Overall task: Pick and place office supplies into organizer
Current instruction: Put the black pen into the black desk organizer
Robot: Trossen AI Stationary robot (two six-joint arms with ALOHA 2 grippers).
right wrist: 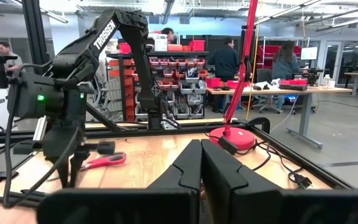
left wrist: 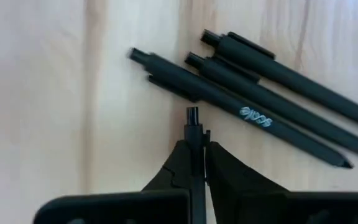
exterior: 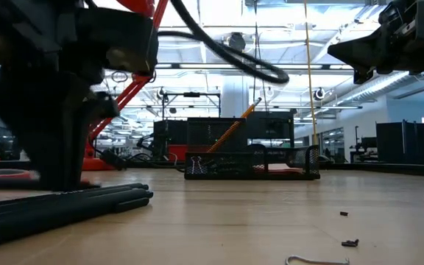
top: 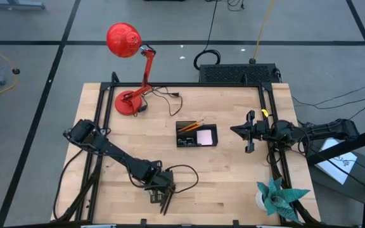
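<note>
- Four black pens (left wrist: pixel 260 102) are seen at the near edge of the table (top: pixel 233 183), left of centre; three lie loose side by side, and one pen (left wrist: pixel 193 127) is clamped between the fingers of the left gripper (top: pixel 161 197), its clicker end poking out past the fingertips.
- The left gripper is set low over the wood, just beside the three loose pens.
- Red-handled scissors (right wrist: pixel 102 162) are seen lying flat on the table near the left arm in the right wrist view.
- A red lamp (top: pixel 129 66) is stood at the far left of the table.
- The organizer (top: pixel 196 135) is placed near the table's centre, with orange pencils (top: pixel 192 125) leaning in its left part and a pink pad (top: pixel 204 137) in its right part.
- The right gripper (top: pixel 241 130) is held above the table, to the right of the organizer, with its jaws pressed together on nothing.
- A teal paper plant (top: pixel 277 196) is stood at the near right corner.
- Small dark clips (exterior: pixel 350 242) are scattered on the wood in the low view.
</note>
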